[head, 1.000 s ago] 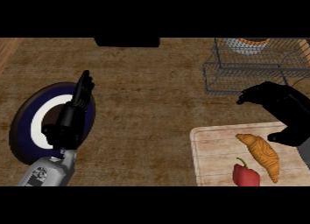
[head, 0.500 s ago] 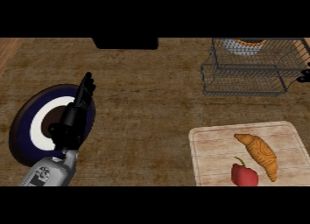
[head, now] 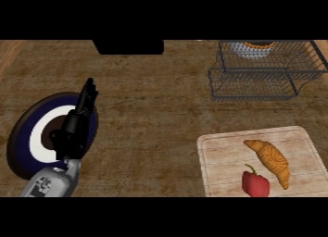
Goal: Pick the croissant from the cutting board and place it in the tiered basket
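A golden-brown croissant [head: 271, 161] lies on the pale wooden cutting board [head: 221, 162] at the lower right, untouched. The dark wire tiered basket [head: 262, 74] stands at the upper right, with a white and orange item [head: 252, 47] in its upper tier. My left hand [head: 74, 127] rests at the left over a plate, fingers straight and pointing up, holding nothing. My right hand does not show anywhere in the head view.
A red bell pepper [head: 255, 183] sits on the board just left of the croissant's lower end. A navy and white plate [head: 30, 134] lies under my left hand. A black object [head: 129, 46] stands at the counter's far edge.
My right hand, which hung over the board's upper right a second ago, moved up and right past the basket and out of view. The croissant stayed in place.
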`<state>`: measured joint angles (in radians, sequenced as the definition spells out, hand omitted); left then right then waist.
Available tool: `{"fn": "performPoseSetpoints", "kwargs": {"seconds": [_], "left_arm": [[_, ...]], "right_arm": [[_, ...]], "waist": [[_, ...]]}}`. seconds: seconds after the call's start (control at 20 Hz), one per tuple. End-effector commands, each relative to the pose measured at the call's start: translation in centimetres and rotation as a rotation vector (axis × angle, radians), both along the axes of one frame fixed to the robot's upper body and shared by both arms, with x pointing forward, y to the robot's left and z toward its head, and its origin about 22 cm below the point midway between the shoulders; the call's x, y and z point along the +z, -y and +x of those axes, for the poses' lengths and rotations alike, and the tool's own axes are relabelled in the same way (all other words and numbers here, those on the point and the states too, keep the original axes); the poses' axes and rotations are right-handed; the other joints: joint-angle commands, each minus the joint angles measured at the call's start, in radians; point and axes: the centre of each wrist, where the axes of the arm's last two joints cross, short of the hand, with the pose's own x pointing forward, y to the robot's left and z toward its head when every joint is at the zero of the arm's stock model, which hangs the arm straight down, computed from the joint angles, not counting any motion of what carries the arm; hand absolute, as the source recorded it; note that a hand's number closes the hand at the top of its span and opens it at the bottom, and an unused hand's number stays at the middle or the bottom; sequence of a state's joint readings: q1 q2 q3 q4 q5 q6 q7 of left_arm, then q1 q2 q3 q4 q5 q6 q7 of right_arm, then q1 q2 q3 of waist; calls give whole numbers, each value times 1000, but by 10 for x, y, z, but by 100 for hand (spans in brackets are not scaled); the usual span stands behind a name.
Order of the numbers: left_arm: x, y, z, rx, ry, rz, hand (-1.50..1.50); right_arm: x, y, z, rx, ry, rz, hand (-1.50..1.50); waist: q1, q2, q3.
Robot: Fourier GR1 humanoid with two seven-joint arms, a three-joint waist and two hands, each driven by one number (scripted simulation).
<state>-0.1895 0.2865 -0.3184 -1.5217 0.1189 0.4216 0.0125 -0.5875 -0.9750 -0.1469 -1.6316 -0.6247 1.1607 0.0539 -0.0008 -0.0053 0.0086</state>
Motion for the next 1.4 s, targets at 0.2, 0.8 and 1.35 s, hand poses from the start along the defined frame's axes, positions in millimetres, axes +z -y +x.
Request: {"fn": "performPoseSetpoints", "kwargs": {"seconds": [0.2,0.8,1.35], "left_arm": [[3,6,0,-1,7,-13,0],[5,-4,0,-6,20,-8,0],[-2,6,-2,-15,10,-9,0]], "right_arm": [[0,-47,-49,142,205,-340,-150],[-39,-77,-95,179,256,-487,-150],[-50,-80,-91,85,324,-637,-150]], "waist": [[2,11,0],[4,11,-3],[24,16,-2]]}}
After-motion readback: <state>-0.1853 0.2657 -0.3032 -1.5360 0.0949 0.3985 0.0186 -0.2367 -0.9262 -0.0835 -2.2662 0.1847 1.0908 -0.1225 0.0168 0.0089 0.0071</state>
